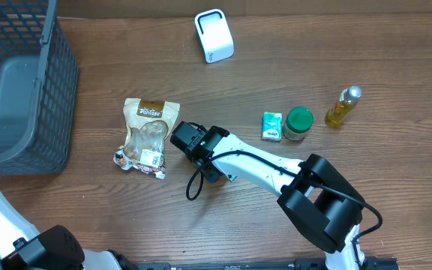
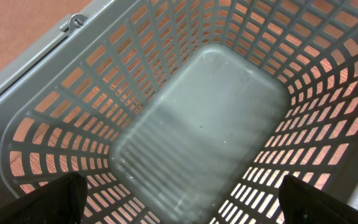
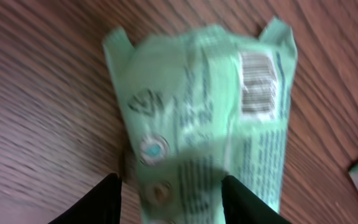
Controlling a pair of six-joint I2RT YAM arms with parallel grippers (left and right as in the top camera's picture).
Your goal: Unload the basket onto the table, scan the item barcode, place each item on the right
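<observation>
The green packet [image 3: 197,118] sits between the right gripper's fingers [image 3: 101,199] near the middle of the counter [image 1: 276,60]. Its printed side faces the wrist camera, with the barcode [image 3: 258,84] by its upper right corner. The right gripper [image 3: 173,202] is about half closed, its fingers not yet closed on the packet. In the overhead view the packet is hidden beneath the right arm [image 1: 261,165].

Just to the left lies a snack bag [image 1: 147,139], close to the arm's tip. To the right, a small green pack [image 1: 272,125] touches a green-lidded jar [image 1: 298,124], with an oil bottle [image 1: 343,106] near them toward the right edge. The white scanner [image 1: 214,35] stands by the far edge, and a wide strip of bare wood lies between it and the arm.

A grey basket [image 1: 51,97] fills the left edge. The left gripper [image 2: 185,208] hangs over its floor, spread fully and holding nothing.
</observation>
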